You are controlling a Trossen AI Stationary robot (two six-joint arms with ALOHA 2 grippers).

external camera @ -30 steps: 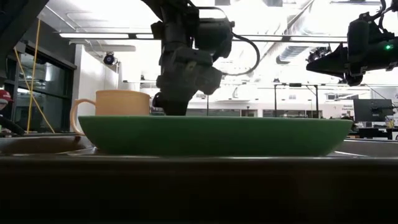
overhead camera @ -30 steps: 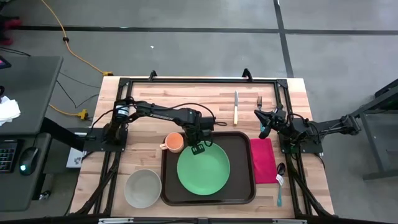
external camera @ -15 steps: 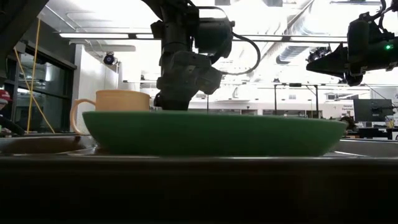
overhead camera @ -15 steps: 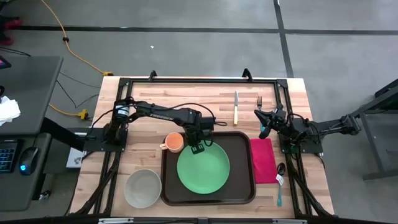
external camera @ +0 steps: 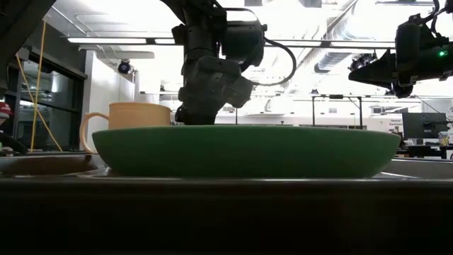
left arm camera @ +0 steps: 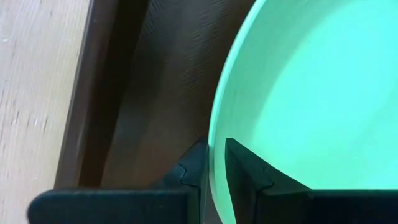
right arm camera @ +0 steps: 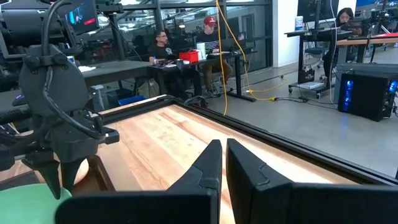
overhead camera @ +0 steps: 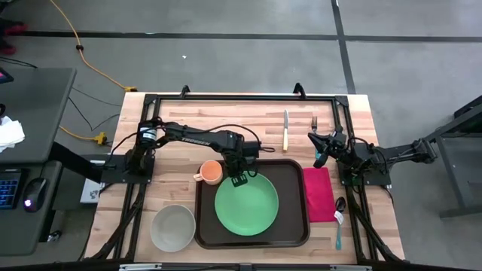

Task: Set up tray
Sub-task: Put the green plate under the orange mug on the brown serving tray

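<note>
The green plate [overhead camera: 246, 203] lies in the brown tray [overhead camera: 292, 229], which sits at the near middle of the bench [overhead camera: 226, 120]. The left tool [overhead camera: 241, 179] is at the plate's far rim, its fingers [left arm camera: 242, 171] slightly parted with the rim between them. Just left stands an orange cup [overhead camera: 211, 172]. Farther right, the right tool [overhead camera: 319, 159] hangs closed and empty above the bench.
</note>
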